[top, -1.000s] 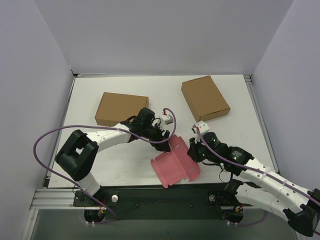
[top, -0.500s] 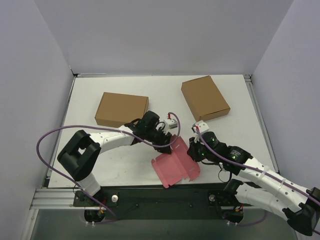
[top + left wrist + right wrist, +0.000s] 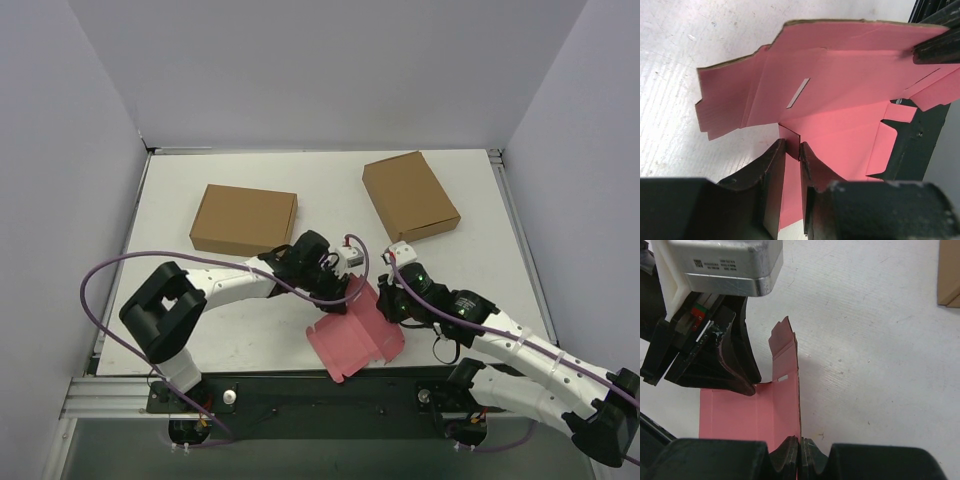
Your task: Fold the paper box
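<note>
The pink paper box (image 3: 352,335) lies partly unfolded near the table's front edge, with its side panels raised. In the left wrist view the paper box (image 3: 840,90) shows a slot and several tabs. My left gripper (image 3: 791,146) is shut on a small upright flap at the box's left inner corner. It sits at the sheet's far edge in the top view, left gripper (image 3: 345,291). My right gripper (image 3: 800,441) is shut on the edge of a raised pink wall (image 3: 782,405). In the top view the right gripper (image 3: 386,303) is at the box's right side.
Two brown cardboard boxes lie behind, one at the left (image 3: 243,219) and one at the back right (image 3: 409,196). The left arm's purple cable (image 3: 110,268) loops over the table's left side. The table's front edge (image 3: 300,385) runs just below the pink sheet.
My left gripper moved right and nearer onto the pink sheet and closed on the inner flap. The sheet shifted slightly. The right gripper kept its hold.
</note>
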Tool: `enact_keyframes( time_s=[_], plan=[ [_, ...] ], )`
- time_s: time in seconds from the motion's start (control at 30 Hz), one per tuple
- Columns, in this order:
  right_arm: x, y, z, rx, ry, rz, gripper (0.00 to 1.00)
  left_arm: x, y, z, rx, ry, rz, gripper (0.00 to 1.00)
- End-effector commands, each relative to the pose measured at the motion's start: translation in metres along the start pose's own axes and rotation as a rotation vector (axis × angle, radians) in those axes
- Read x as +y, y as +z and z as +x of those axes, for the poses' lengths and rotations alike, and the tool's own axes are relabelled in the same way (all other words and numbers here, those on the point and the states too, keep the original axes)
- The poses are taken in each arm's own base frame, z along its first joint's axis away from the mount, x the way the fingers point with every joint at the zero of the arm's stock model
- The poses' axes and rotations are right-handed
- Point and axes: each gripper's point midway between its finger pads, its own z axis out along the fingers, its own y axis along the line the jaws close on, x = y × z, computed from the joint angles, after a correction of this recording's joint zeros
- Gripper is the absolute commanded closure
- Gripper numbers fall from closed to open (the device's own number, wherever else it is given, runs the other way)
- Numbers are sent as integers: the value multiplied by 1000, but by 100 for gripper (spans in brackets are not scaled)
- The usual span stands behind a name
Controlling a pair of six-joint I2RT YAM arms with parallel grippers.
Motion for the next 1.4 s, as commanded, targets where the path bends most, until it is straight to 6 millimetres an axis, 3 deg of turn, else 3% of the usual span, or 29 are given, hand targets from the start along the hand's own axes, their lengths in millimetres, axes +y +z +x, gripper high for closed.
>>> enact_keyframes(
  time_s=[0.0, 0.4, 0.7, 1.13, 1.37],
  plan=[
    [-7, 3, -12, -52, 32, 46, 100, -18, 11, -4, -6, 7, 59, 73],
    [-15, 13, 4, -59, -40, 115, 100, -4, 13, -2, 16, -46, 3, 71],
    [-20, 7, 2, -128, -162, 230, 100, 3, -18, -36, -108, -66, 51, 52],
    [-2, 19, -1, -110, -357, 341, 100, 2, -57, -82, -324, -109, 31, 42],
    [7, 23, -5, -118, -425, 391, 100, 21, -48, -89, -425, -386, -40, 38]
  ],
)
